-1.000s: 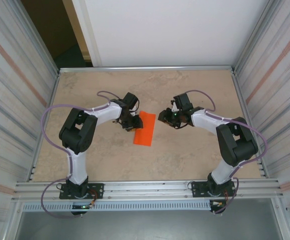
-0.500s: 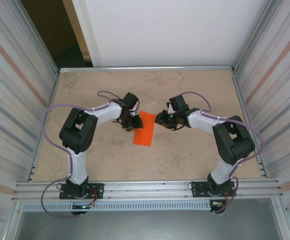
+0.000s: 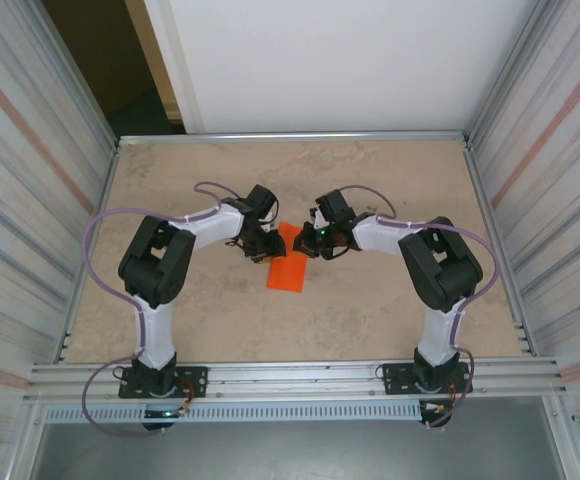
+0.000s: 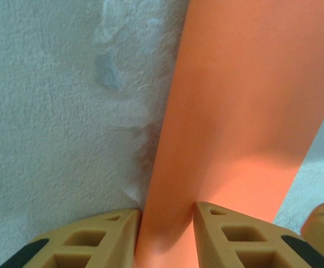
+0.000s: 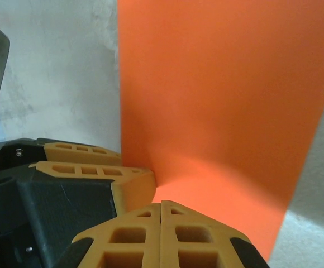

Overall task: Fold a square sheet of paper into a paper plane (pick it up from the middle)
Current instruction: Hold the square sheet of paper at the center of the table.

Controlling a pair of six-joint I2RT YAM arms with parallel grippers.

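The square sheet of paper (image 3: 290, 270) is bright orange and lies folded into a narrow oblong at mid-table. The paper plane is out of view. My left gripper (image 3: 266, 247) sits at the sheet's left edge. In the left wrist view, the left gripper (image 4: 166, 215) is part open around a raised fold of the paper (image 4: 246, 100). My right gripper (image 3: 305, 243) is at the sheet's far right corner, close to the left one. In the right wrist view the right gripper (image 5: 161, 205) is shut with nothing between its fingers, its tips just over the paper (image 5: 223, 100).
The beige table (image 3: 390, 300) is walled by metal rails on all sides. The left gripper's fingers (image 5: 134, 181) sit right beside the right gripper's tips. Bare tabletop lies on the near side of the sheet and to the far right.
My right arm has swung left to the sheet's far corner, and its jaws have closed. The left arm and the paper have stayed put.
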